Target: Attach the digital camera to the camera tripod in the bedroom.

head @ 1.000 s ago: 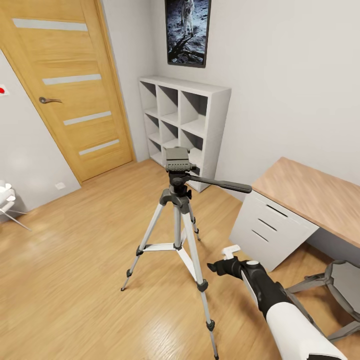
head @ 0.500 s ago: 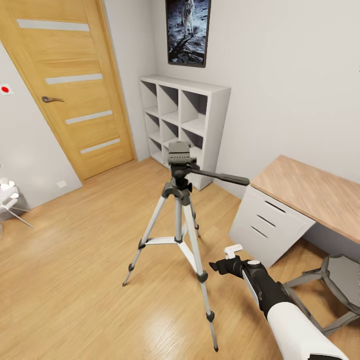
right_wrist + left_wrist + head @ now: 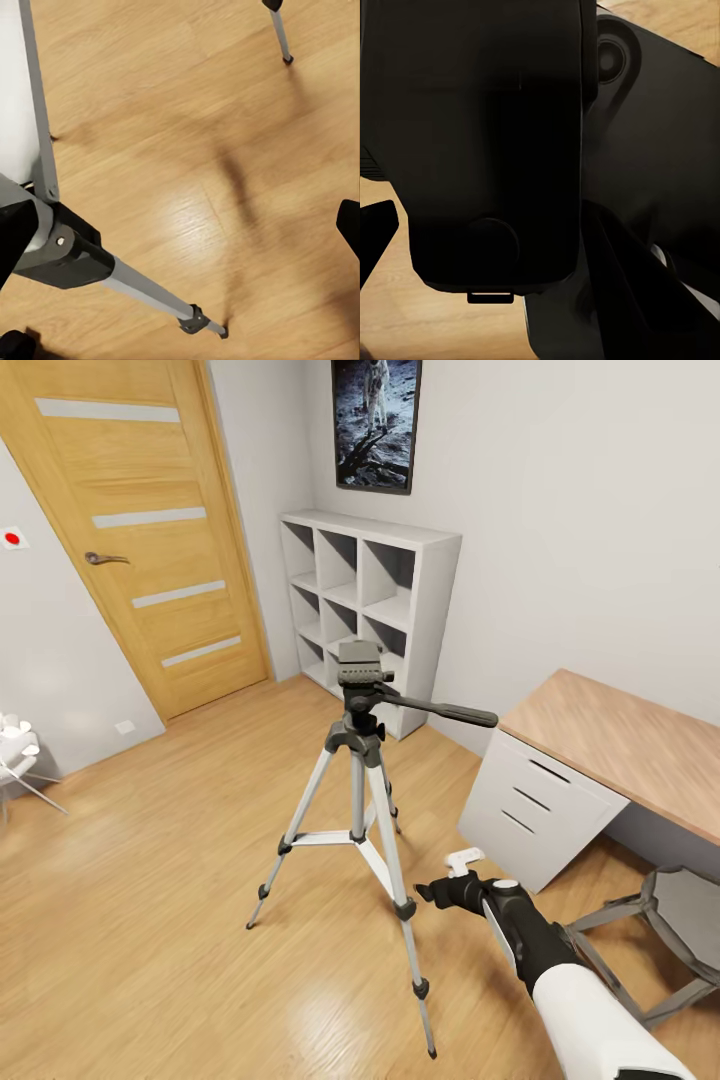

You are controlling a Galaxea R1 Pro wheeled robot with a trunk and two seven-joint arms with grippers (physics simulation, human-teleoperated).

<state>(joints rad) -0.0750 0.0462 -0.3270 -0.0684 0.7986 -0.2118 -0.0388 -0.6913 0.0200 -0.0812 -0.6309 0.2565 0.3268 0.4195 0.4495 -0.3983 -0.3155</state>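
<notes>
In the middle of the bedroom's light wood floor stands the tripod, upright on three spread silver legs with black joints and feet. Its dark grey head plate sits level at the top with nothing on it, and a long black pan handle sticks out from the head toward the desk. Behind the tripod, against the light grey wall, is a white cube shelf, with an astronaut poster hung above it. An oak door with a metal lever is shut in the far left corner. The wood-topped desk with white drawers runs along the right wall, and a grey chair sits near its front edge.

The right arm reaches low over the floor, close beside the tripod's nearest leg. Its right claw is dark and seen from behind; I cannot tell whether its fingers are apart or together. A small white part sticks up just past it. Seen from that arm's wrist, a silver leg with a black joint crosses the boards and a black foot rests on the floor.

At the left wrist, a black boxy camera sits right up against the lens; the left claw's state cannot be told.
</notes>
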